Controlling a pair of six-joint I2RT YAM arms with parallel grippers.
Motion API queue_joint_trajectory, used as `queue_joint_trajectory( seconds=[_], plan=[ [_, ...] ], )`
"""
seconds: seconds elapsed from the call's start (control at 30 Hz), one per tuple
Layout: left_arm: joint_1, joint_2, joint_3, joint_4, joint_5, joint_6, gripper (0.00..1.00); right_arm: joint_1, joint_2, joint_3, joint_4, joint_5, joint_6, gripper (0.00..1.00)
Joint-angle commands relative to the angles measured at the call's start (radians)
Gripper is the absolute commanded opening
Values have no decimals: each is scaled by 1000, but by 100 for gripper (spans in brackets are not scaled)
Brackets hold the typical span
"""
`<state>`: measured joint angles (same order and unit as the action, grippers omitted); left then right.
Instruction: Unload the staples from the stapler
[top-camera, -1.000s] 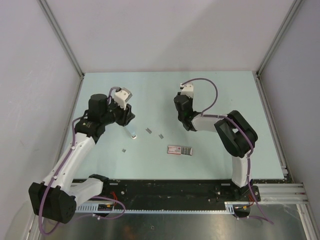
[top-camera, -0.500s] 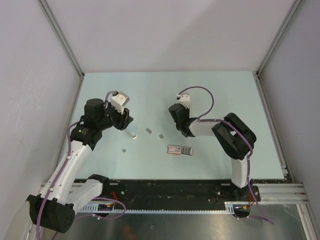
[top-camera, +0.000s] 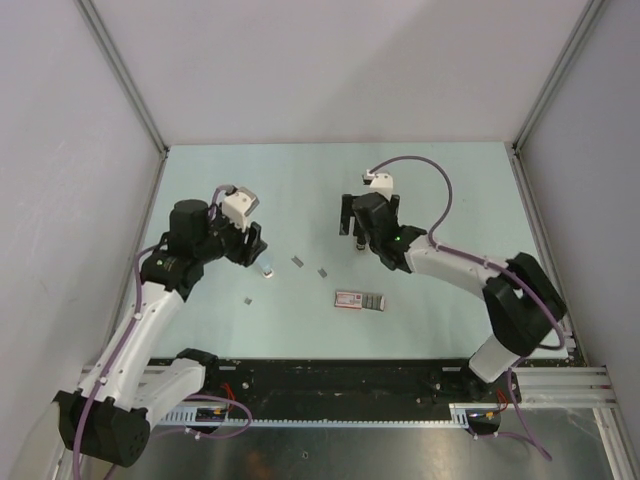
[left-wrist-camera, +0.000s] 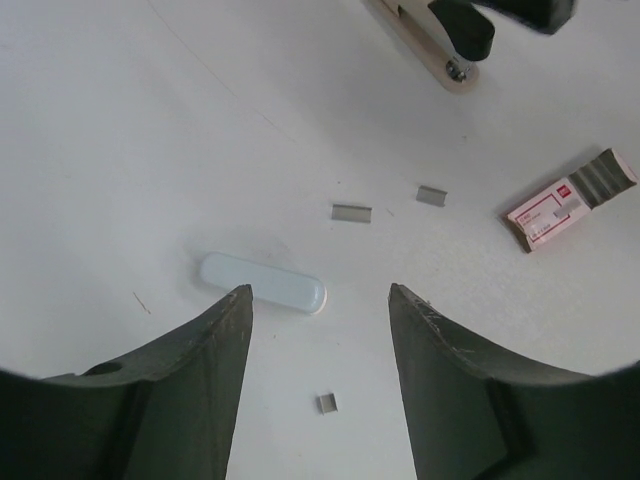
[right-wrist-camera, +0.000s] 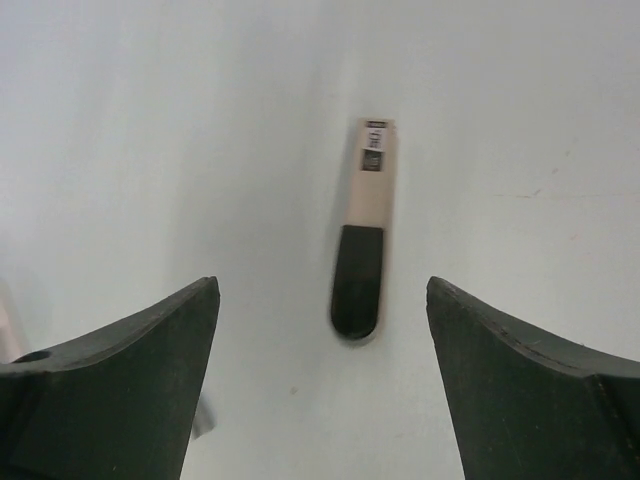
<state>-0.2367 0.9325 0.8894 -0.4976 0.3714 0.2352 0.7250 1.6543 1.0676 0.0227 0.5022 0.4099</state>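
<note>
The stapler, a slim cream bar with a black end, lies flat on the table. My right gripper hangs open above it, its jaws wide on either side and touching nothing; from above it covers most of the stapler. Staples lie loose as short grey strips, with one tiny bit between my left fingers. My left gripper is open and empty well above the table, at mid left.
A pale rounded bar lies on the table by my left finger. A pink-labelled staple box, one end open, lies near the middle front. Grey walls close in the left, back and right.
My right jaws have sprung wide and the stapler now lies free on the table; that arm has risen a little. My left jaws have widened, and the pale bar lies free on the table.
</note>
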Motion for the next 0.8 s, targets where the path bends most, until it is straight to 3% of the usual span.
queue_joint_trajectory(
  seconds=[0.0,0.23,0.33,0.47,0.77],
  plan=[
    [16,6,38,-35,20,-15,62,81,-97,9,-64,-88,-43,88],
    [107,25,84,-87,70,-37,65,185,9,121,-72,-283,-150,79],
    [149,12,94,-112,76,-22,76,201,111,199,-132,-376,-202,73],
    [185,-13,112,-158,80,2,82,214,189,235,-145,-421,-256,68],
    [201,25,90,-202,145,41,89,219,272,294,-169,-490,-300,66]
  ],
)
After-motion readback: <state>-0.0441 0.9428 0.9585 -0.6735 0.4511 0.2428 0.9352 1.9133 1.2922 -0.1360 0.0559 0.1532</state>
